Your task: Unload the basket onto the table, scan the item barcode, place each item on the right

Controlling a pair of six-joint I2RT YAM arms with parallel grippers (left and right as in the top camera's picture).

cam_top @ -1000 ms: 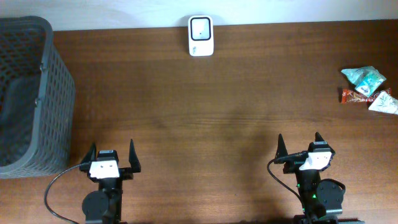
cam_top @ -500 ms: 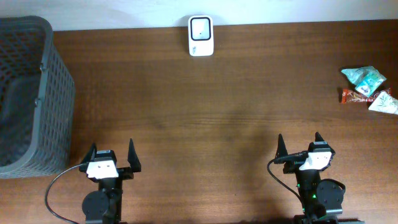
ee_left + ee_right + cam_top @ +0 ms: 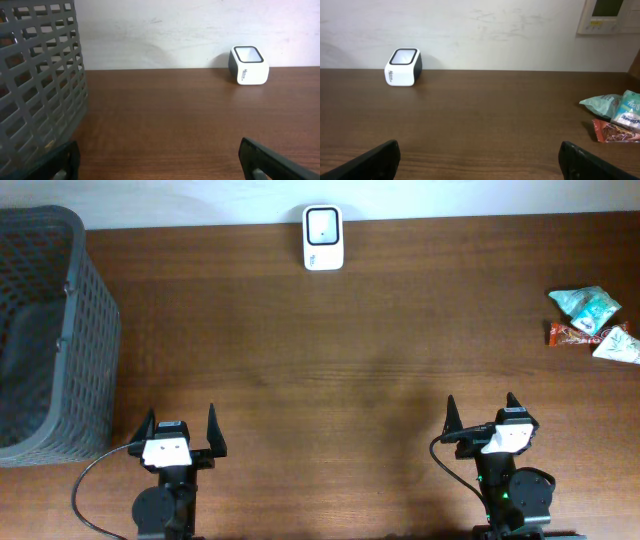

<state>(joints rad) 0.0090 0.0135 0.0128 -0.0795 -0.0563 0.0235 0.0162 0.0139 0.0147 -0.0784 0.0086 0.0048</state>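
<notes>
A white barcode scanner (image 3: 323, 238) stands at the table's far edge, also seen as the scanner (image 3: 248, 65) in the left wrist view and the scanner (image 3: 403, 67) in the right wrist view. Snack packets (image 3: 592, 323) lie in a small pile at the far right; the packets (image 3: 616, 116) show in the right wrist view. My left gripper (image 3: 180, 426) rests open at the near left, nothing between its fingers. My right gripper (image 3: 481, 412) rests open at the near right, likewise empty. Both are far from the packets and the scanner.
A dark grey mesh basket (image 3: 45, 330) stands at the left edge, its wall (image 3: 35, 75) close beside the left gripper. A wall panel (image 3: 611, 15) hangs behind the table on the right.
</notes>
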